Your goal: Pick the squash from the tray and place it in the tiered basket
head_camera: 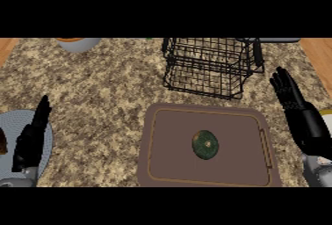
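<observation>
A dark green round squash (205,144) lies near the middle of the brown tray (165,149) at the front of the counter. Behind the tray stands the black wire tiered basket (211,66), with nothing visible inside it. My right hand (290,94) is open with straight fingers at the right edge, level with the tray's far corner and apart from the squash. At the left edge my left hand (32,136) rests open, fingers up, over a plate.
A pale blue plate (13,123) sits at the left edge under my left hand. A grey bowl with something orange (77,42) stands at the back left. Speckled stone counter (97,88) spreads between them.
</observation>
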